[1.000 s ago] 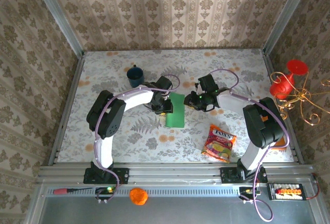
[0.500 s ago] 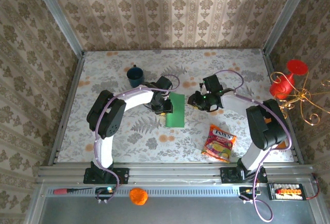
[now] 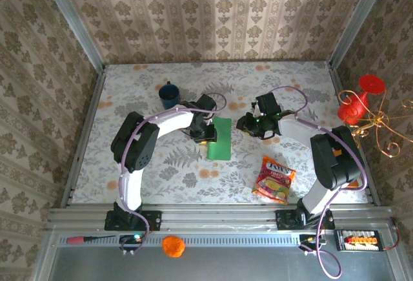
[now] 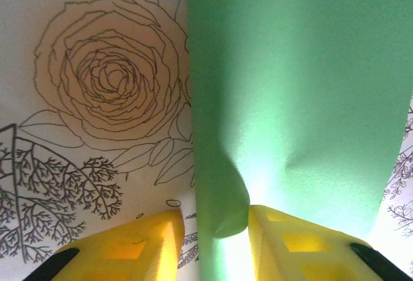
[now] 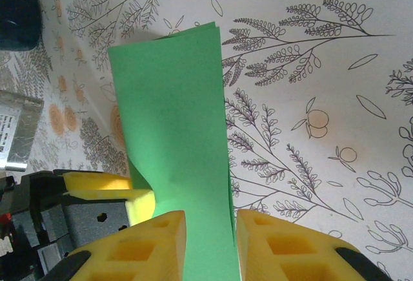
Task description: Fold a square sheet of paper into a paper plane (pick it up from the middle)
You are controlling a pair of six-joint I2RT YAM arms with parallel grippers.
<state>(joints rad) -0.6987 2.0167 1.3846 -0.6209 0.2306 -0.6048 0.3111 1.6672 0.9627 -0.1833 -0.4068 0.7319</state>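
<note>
down at the near rail, a red-handled screwdriver lies on the left and a crumpled orange lump sits by the left arm's base. up onto the floral bench: the colourful snack packet lies flat, right of centre, well apart from the action.

and the action is mid-bench. the green sheet of paper, folded to a narrow rectangle, lies with its long side running away from the arms. the left claw is right on its left edge. from the left wrist, one yellow finger is down over the bare cloth, the other is over the green, and the paper's edge stands buckled up in a little curl in the gap between them. pinched or just nudged? can't tell from these views.

on the other side, the right claw sits just beside the sheet's right edge, its fingers parted and released, the green strip showing through the gap beyond them. in that wrist view the sheet's left edge lifts against the left claw's finger.

further back, the blue mug stands upright, apart from the paper. behind it all, the patterned wall.
</note>
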